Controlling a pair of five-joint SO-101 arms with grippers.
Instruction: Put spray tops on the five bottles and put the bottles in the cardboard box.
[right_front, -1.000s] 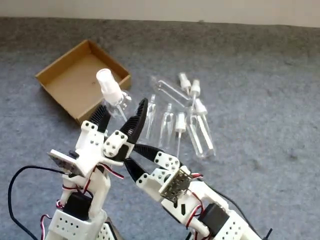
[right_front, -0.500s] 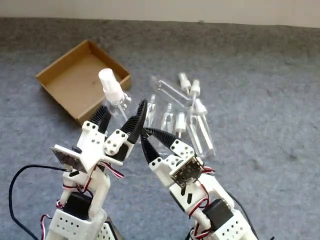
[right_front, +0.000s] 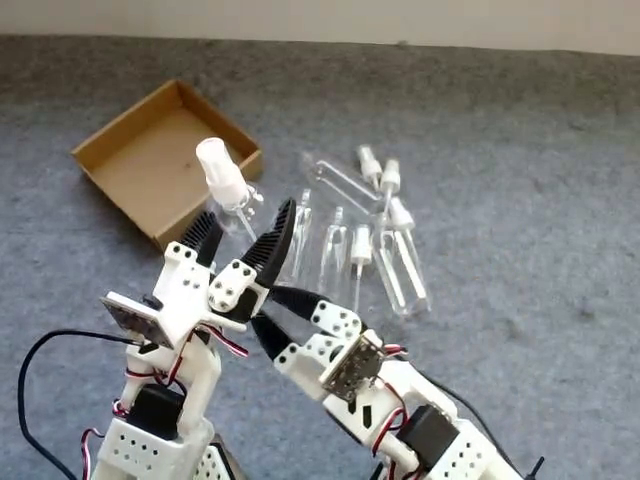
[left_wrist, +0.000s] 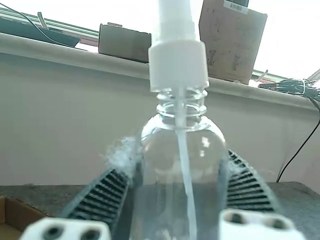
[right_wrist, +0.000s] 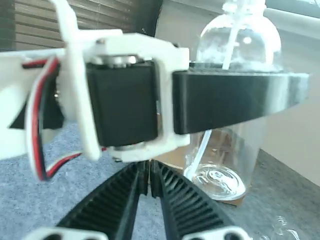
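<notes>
Now L claw clamps bottle w/ spray top on; R claw closed, empty, right beside it.

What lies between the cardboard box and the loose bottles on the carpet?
In the high view, a spray-topped bottle held up by the left pincer is between the cardboard box and the loose bottles.

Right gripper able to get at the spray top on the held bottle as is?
Probably not. The right gripper sits low under the left gripper, whose body lies between it and the bottle, and the spray top stands higher still. It would likely have to back out and rise first.
</notes>
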